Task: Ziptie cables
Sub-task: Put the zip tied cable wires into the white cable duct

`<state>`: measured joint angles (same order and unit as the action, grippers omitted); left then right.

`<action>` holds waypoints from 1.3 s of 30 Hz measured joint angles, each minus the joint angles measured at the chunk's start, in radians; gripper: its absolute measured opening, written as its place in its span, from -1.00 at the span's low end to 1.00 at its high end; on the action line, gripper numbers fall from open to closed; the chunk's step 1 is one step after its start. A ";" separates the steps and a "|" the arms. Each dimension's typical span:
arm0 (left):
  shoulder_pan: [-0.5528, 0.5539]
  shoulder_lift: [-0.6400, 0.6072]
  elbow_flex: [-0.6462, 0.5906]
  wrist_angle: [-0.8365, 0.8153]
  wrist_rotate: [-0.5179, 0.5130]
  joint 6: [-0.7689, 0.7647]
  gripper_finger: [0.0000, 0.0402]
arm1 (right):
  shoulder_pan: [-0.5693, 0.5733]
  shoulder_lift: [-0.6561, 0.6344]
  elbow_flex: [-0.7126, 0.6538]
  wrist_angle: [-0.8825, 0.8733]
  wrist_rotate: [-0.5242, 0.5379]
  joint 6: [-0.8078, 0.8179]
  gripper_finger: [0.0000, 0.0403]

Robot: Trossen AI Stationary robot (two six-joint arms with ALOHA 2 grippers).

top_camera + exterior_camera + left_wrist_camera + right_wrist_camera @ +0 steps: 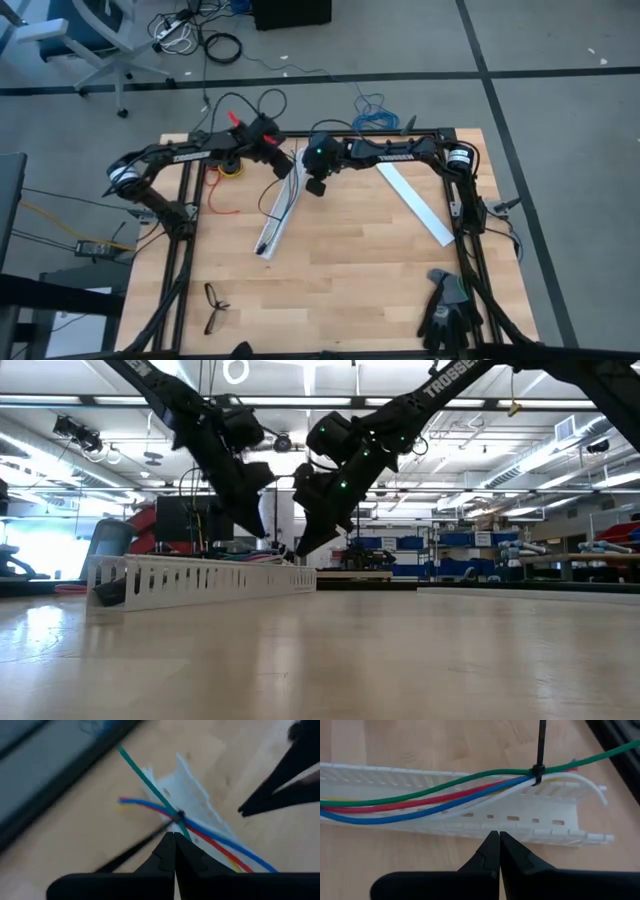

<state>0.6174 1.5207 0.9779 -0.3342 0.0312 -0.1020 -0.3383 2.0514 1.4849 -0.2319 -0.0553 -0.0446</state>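
Observation:
The cables, green, red, blue, white and yellow, lie along a white slotted strip at the table's far middle. A black ziptie is looped round the bundle near the strip's far end. Its tail sticks out past my left gripper. My left gripper is shut and hovers just short of the ziptie's head; it also shows in the high view. My right gripper is shut and hangs above the strip's near wall, holding nothing. My left gripper's shut fingertips stand right beside the ziptie's tail, close to its head; the tail runs on past them. Whether they touch it I cannot tell.
A second white strip lies at the far right. Black eyeglasses lie near the front left and black gloves at the front right. A yellow roll and a red wire sit at the far left. Black frame rails border the table.

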 joint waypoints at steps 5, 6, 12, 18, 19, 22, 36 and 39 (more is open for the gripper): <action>0.007 -0.086 0.001 -0.103 -0.107 -0.003 -0.97 | -0.024 0.000 0.000 -0.056 -0.049 -0.007 -1.00; 0.006 -0.103 0.001 -0.148 -0.143 -0.012 -0.97 | -0.029 0.000 0.000 -0.074 -0.051 -0.011 -1.00; -0.089 -0.185 0.034 -0.357 -0.336 -0.099 -0.98 | -0.081 -0.011 0.000 -0.130 -0.069 -0.048 -1.00; -0.252 -0.208 0.035 -0.389 -0.387 -0.233 -0.98 | -0.149 -0.011 0.000 -0.138 -0.201 -0.071 -1.00; -0.283 -0.207 0.035 -0.401 -0.410 -0.256 -0.98 | -0.158 -0.011 0.000 -0.140 -0.214 -0.075 -1.00; -0.363 -0.207 0.040 -0.421 -0.465 -0.333 -0.98 | -0.182 -0.011 0.000 -0.151 -0.238 -0.090 -1.00; -0.615 -0.169 0.113 -0.481 -0.614 -0.557 -0.97 | -0.201 -0.012 -0.020 -0.263 -0.239 -0.171 -1.00; -0.612 -0.142 0.113 -0.405 -0.617 -0.519 -0.91 | -0.205 -0.019 -0.020 -0.260 -0.241 -0.188 -1.00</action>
<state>0.0052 1.3790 1.0912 -0.7396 -0.5863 -0.6212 -0.5430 2.0327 1.4651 -0.4920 -0.2966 -0.2322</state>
